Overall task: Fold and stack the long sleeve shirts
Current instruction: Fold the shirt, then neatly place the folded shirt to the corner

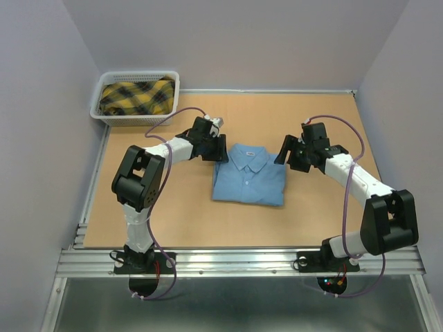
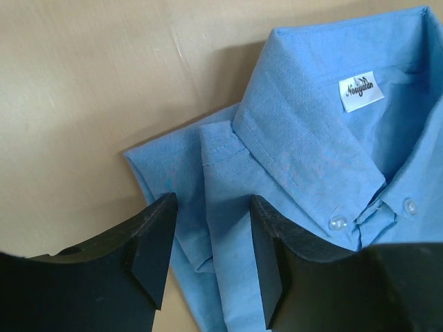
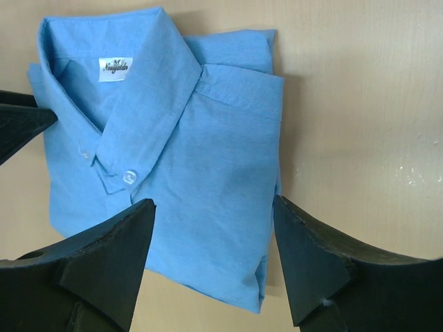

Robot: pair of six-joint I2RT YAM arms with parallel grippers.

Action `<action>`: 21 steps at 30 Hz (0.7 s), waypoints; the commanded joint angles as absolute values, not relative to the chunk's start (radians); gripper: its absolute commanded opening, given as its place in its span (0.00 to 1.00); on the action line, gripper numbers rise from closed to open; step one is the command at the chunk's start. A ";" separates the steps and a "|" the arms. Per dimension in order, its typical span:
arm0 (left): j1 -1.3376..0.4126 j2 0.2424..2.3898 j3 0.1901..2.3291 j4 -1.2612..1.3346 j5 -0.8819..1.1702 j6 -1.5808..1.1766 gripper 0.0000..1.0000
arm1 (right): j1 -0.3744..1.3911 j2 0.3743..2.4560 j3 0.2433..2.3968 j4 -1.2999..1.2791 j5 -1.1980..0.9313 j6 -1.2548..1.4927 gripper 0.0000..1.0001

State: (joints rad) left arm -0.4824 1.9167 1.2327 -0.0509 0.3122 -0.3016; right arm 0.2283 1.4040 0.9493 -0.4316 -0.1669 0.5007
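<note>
**Folded blue shirt sits mid-table, an open gripper at each shoulder**

Start at the far left corner: the white basket (image 1: 114, 119) holds a yellow-and-black plaid cloth (image 1: 136, 97). It is bunched up, so you cannot tell whether it is another shirt waiting its turn.

Your left gripper (image 1: 220, 149) stands at the left shoulder of the light blue shirt (image 1: 248, 181). In the left wrist view the jaws stand apart with the folded shoulder edge lying between them. They straddle the cloth without pinching it. This placement probably serves either to tidy that edge or to take hold there for lifting. Whether the fingertips touch the table (image 1: 173, 214) is unclear in that view.

The shirt lies in the middle of the table as a neat rectangle, collar (image 1: 247, 153) toward the far side, front up and buttoned. The sleeves are out of sight, presumably tucked underneath. The script on the neck label (image 2: 360, 91) is too small to read for certain.

Your right gripper (image 1: 285, 153) mirrors the left at the right shoulder, with its jaws spread wide and holding nothing. The right wrist view shows them over the shirt's right edge, and their height above it is unclear. The matched poses suggest a two-handed move, with the fold apparently done. No stack shows anywhere.
</note>
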 commanded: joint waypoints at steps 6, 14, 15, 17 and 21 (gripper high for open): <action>-0.480 1.947 1.295 -0.017 0.388 -0.301 0.52 | 0.221 1.411 0.957 -0.360 -0.190 0.486 0.74; -0.480 1.968 1.292 -0.006 0.434 -0.316 0.28 | 0.219 1.420 0.954 -0.356 -0.198 0.489 0.74; -0.480 1.967 1.292 -0.005 0.437 -0.316 0.20 | 0.221 1.420 0.954 -0.354 -0.196 0.489 0.74; -0.480 1.945 1.289 -0.006 0.437 -0.318 0.06 | 0.221 1.419 0.956 -0.354 -0.189 0.488 0.74; -0.480 1.884 1.282 -0.005 0.417 -0.331 0.00 | 0.219 1.422 0.960 -0.351 -0.167 0.488 0.74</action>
